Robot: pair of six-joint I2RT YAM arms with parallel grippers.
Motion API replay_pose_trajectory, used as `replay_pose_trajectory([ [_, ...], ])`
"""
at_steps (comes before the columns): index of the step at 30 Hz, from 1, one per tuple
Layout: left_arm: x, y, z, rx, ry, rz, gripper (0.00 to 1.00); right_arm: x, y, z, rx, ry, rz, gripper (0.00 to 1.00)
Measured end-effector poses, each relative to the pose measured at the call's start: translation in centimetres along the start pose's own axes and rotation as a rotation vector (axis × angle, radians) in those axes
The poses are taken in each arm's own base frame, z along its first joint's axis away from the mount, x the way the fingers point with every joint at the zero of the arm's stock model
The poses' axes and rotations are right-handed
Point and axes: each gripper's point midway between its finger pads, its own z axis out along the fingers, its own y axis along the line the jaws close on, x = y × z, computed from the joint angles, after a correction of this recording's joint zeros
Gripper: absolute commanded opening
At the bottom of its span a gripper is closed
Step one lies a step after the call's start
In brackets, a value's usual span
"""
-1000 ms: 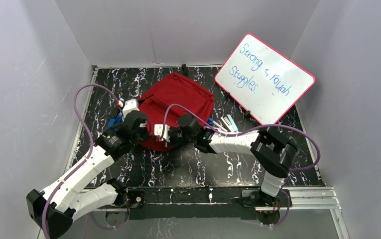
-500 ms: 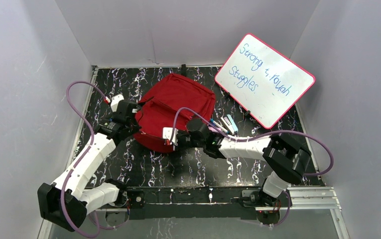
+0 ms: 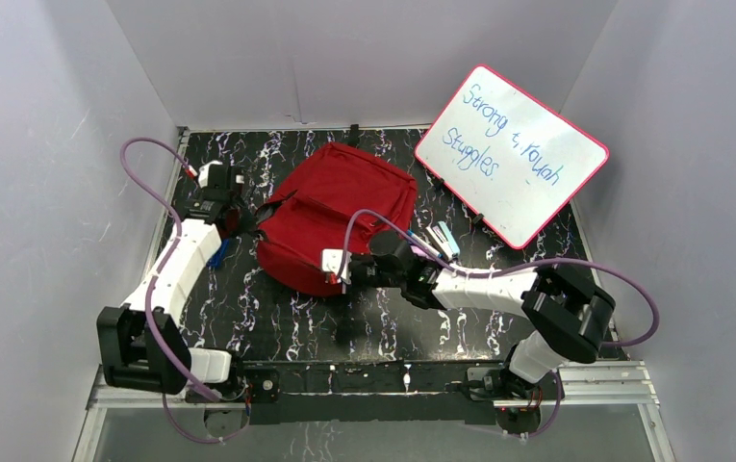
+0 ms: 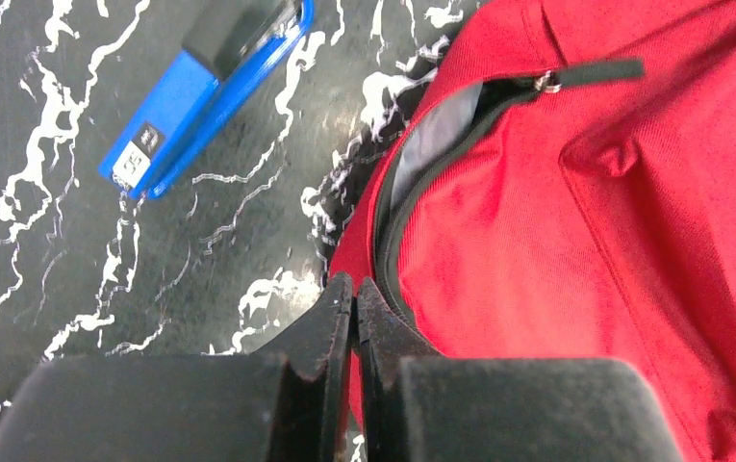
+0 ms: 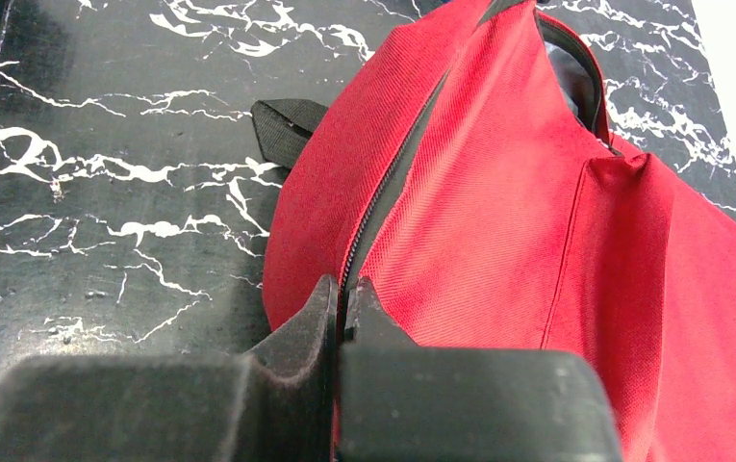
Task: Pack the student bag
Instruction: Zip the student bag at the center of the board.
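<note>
Student bag (image 3: 344,197) part unzipped, left fingers (image 4: 330,332) closed, right fingers (image 5: 311,322) seemingly pinching zipper (image 5: 383,197)

The student bag (image 3: 344,207) is sitting mid-table (image 3: 296,318), with the whiteboard (image 3: 510,152) leaning off to its far right. A stapler (image 4: 200,91) is lying just left of it, some pens (image 3: 436,239) just right. The left gripper (image 4: 354,289) is sitting at its left edge, the right gripper (image 5: 342,289) at its near edge.

The left arm (image 3: 179,265) and right arm (image 3: 479,286) have white link shells, black joint housings, looped purple cable (image 3: 149,141) and black tapered fingers (image 4: 320,346).
</note>
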Motion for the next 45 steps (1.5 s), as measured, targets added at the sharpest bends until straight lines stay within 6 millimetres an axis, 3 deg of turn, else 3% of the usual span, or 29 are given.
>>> replay_pose_trajectory([
  [6,-2.6,-0.4,1.6,0.018,0.015,-0.031,0.00,-0.6,-0.3,-0.5,0.004,-0.013,-0.027,0.00],
  [9,-4.7,0.4,3.0,0.008,-0.011,-0.062,0.00,0.1,0.4,-1.4,-0.015,0.006,-0.025,0.00],
  [16,-4.3,-1.2,4.5,0.118,0.044,-0.007,0.00,0.3,1.2,-1.6,-0.061,0.011,-0.055,0.00],
  [17,-4.2,-1.5,4.5,0.138,0.047,0.000,0.00,0.3,1.4,-1.6,-0.067,0.013,-0.054,0.06],
  [20,-4.6,-3.1,4.2,0.235,0.046,0.017,0.00,0.3,1.7,-1.8,-0.081,0.014,-0.044,0.35],
  [27,-7.2,-5.7,3.2,0.412,-0.056,0.056,0.00,-1.4,3.4,-3.1,-0.152,-0.022,0.057,0.62],
  [32,-6.3,-7.5,0.9,0.508,-0.083,0.125,0.00,-3.2,2.6,-3.0,-0.113,-0.057,0.147,0.71],
  [39,-5.1,-9.1,-0.6,0.575,-0.087,0.203,0.00,-6.8,-1.1,-1.7,0.005,-0.120,0.261,0.73],
  [45,-4.1,-9.5,-0.9,0.583,-0.056,0.218,0.00,-6.3,-1.7,0.1,0.032,-0.116,0.372,0.83],
])
